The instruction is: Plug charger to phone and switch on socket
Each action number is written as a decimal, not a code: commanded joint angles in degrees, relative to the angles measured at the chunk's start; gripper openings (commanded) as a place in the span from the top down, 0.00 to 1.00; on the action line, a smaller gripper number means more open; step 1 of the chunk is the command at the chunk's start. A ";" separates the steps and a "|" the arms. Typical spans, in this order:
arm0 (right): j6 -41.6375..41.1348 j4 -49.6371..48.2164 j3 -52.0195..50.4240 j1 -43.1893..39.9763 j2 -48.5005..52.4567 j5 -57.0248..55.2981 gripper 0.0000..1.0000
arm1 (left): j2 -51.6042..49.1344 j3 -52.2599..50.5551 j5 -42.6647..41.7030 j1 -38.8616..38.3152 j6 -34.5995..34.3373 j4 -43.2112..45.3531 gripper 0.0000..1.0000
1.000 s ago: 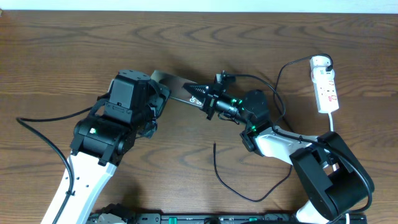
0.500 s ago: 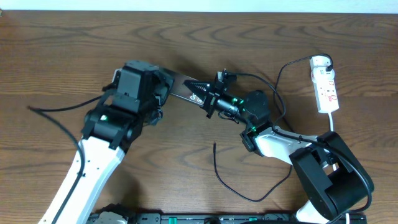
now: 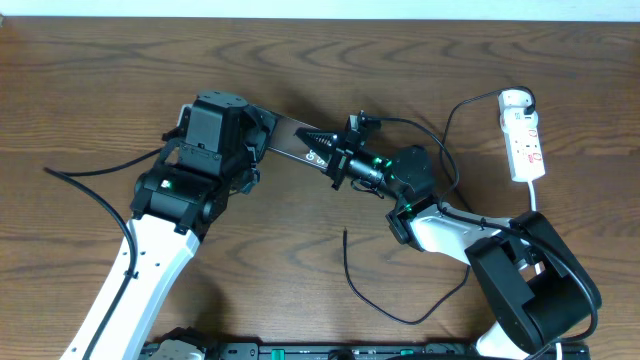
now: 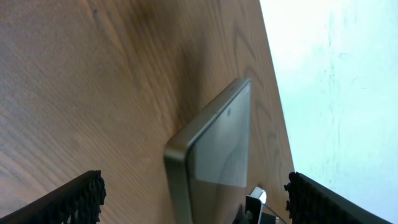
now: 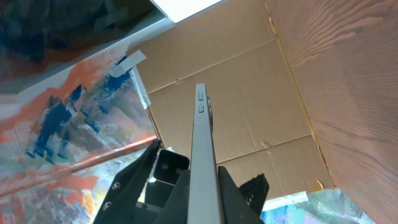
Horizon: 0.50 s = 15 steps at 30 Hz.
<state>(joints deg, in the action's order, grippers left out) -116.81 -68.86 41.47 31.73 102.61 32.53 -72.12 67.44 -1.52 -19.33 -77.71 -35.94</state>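
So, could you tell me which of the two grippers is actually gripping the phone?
The right gripper: its jaws are closed on the phone. The left gripper has its jaws spread wide either side of the phone's end, not touching it.

Overhead shot's evenly lit and sharp, just soft shadows on the table (image 3: pixel 90 90). Left wrist cam blows out pale toward 2 o'clock, with a dull sheen on the phone (image 4: pixel 221 146). Right wrist cam's bright at 12.

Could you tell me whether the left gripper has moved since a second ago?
Yes: judged against the socket, the left gripper has shifted toward the table's far edge, nearer the phone.
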 commanded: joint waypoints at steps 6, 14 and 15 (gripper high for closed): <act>-0.74 -1.05 0.63 0.20 -0.28 -1.57 0.99 | -0.24 1.03 0.74 0.31 2.47 0.50 0.09; -0.74 -1.05 0.63 0.20 -0.28 -1.57 0.99 | -0.22 -0.22 -1.92 0.31 3.34 2.10 0.09; -0.74 -1.05 0.63 0.20 -0.28 -1.57 0.99 | -0.22 -0.76 -2.29 0.31 3.34 2.82 0.09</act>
<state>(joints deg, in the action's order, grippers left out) -116.81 -68.88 41.47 31.73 102.61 32.05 -72.14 67.42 -2.28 -19.29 -75.96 -34.54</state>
